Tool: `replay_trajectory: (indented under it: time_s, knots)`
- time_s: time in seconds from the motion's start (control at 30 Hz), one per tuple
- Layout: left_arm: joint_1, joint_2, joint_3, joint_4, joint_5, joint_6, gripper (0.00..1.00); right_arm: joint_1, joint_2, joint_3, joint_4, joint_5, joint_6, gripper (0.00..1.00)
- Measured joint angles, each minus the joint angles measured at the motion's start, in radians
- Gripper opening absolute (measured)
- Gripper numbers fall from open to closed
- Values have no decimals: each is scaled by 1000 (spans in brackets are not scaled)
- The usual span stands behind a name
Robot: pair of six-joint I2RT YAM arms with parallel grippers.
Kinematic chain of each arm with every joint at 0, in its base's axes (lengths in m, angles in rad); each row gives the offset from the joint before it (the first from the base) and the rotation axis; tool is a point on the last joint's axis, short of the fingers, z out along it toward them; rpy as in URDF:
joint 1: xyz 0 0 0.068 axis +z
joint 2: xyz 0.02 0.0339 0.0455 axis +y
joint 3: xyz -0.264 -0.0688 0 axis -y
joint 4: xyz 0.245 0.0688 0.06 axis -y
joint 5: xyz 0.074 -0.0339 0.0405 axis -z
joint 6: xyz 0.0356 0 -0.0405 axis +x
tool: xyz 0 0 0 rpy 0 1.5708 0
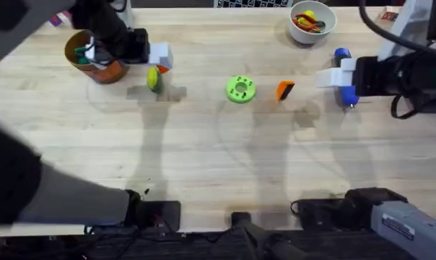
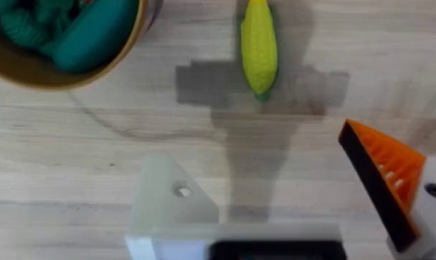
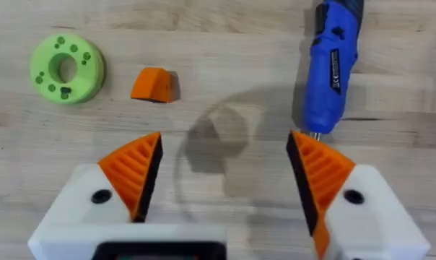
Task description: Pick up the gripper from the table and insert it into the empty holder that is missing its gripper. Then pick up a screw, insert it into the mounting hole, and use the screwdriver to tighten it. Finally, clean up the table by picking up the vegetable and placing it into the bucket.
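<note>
The loose orange gripper point(image 1: 285, 89) point(image 3: 153, 85) lies on the table right of the green disc point(image 1: 240, 89) point(image 3: 66, 68). My left gripper point(image 1: 160, 58) point(image 2: 265, 155) hovers open over the yellow-green vegetable point(image 1: 154, 79) point(image 2: 259, 47), beside the orange bucket point(image 1: 88, 61) point(image 2: 128, 43). One side of it is the bare white holder point(image 2: 171, 202) with a mounting hole; the other carries an orange finger point(image 2: 384, 177). My right gripper point(image 1: 333, 76) point(image 3: 225, 144) is open above the table, next to the blue screwdriver point(image 1: 342, 54) point(image 3: 332, 65). I cannot make out a screw.
A white bowl point(image 1: 312, 22) with red and yellow pieces stands at the back, right of centre. Green toys lie inside the bucket. Bare wood stretches across the middle and front of the table, with the arm bases and cables along the near edge.
</note>
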Motion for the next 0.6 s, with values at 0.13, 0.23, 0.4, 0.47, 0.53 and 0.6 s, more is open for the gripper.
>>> replay_trajectory:
  time_s: [0.13, 0.23, 0.4, 0.47, 0.53, 0.6]
  knots:
    - [0, 118, 28, 44, 1, -28, 992, 0, 0, 0, 0, 0, 0, 993]
    - [0, 186, 29, 95, 1, -44, 983, 0, 0, 0, 0, 0, 0, 993]
    - [0, 246, 29, 171, 1, -58, 933, 0, 0, 0, 0, 0, 0, 993]
    - [0, 257, 29, 188, 2, -60, 911, 0, 0, 0, 0, 0, 0, 993]
    - [0, 268, 30, 197, 2, -61, 902, 0, 0, 0, 0, 0, 0, 993]
    - [0, 282, 31, 200, 2, -63, 899, 0, 0, 0, 0, 0, 0, 992]
